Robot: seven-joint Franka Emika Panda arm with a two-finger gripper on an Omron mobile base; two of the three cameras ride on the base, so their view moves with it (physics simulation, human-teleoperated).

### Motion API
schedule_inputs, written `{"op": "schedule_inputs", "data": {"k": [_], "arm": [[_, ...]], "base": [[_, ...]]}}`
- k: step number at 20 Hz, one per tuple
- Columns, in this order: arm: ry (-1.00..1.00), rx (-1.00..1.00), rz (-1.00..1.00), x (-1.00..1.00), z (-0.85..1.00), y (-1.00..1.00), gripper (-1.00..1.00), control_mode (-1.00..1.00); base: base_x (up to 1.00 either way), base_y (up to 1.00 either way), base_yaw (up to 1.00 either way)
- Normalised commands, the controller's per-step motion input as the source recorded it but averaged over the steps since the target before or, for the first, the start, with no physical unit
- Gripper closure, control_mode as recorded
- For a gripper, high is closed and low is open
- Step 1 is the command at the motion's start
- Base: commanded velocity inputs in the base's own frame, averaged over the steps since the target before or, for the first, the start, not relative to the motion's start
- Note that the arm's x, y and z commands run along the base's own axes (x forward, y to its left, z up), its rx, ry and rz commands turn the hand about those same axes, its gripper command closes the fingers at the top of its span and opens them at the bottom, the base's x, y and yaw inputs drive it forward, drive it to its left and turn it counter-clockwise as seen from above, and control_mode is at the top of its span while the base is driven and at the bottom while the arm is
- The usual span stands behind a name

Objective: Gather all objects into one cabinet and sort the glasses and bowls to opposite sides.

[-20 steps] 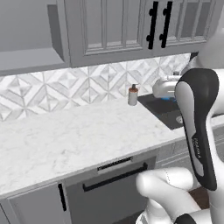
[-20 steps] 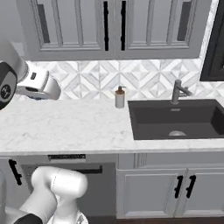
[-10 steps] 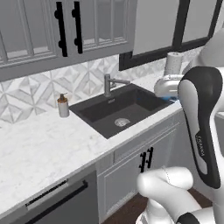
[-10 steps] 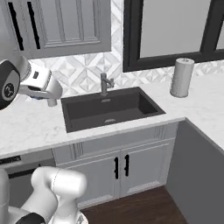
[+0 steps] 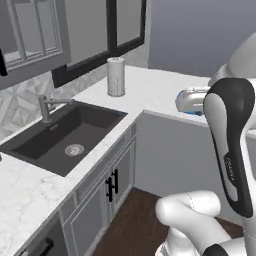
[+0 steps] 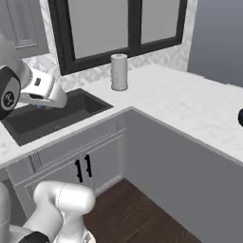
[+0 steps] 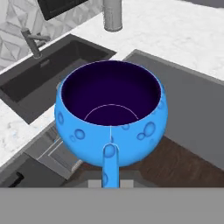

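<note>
We note the gripper (image 7: 111, 181) closed on a small bright-blue bowl (image 7: 110, 111), pinching its short handle; in the hand view the bowl sits upright just ahead of the fingertips, its dark inside empty, its glossy wall dimpled. The bowl hangs in the air above the counter edge and the wooden floor (image 7: 183, 162), touching no surface. In the left base view a sliver of blue shows under the white hand (image 5: 192, 100), level with the marble counter (image 5: 160, 92). Beyond the bowl we see the dark sink (image 7: 48, 83) with its grey faucet (image 7: 33, 41), and farther along the counter a paper-towel roll (image 6: 119, 71) standing upright below the black-framed window (image 6: 118, 28).
</note>
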Motion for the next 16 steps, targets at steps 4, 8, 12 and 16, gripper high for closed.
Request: {"op": "schedule_inputs", "data": {"k": [4,8,12,16], "arm": [[0.0,0.0,0.0,0.0,0.0,0.0,1.0,1.0],[0.0,0.0,0.0,0.0,0.0,0.0,1.0,1.0],[0.0,0.0,0.0,0.0,0.0,0.0,1.0,1.0],[0.0,0.0,0.0,0.0,0.0,0.0,1.0,1.0]], "base": [[-0.23,-0.45,-0.7],[-0.25,-0.44,-0.69],[-0.26,-0.38,-0.68],[-0.19,-0.33,-0.66]]}}
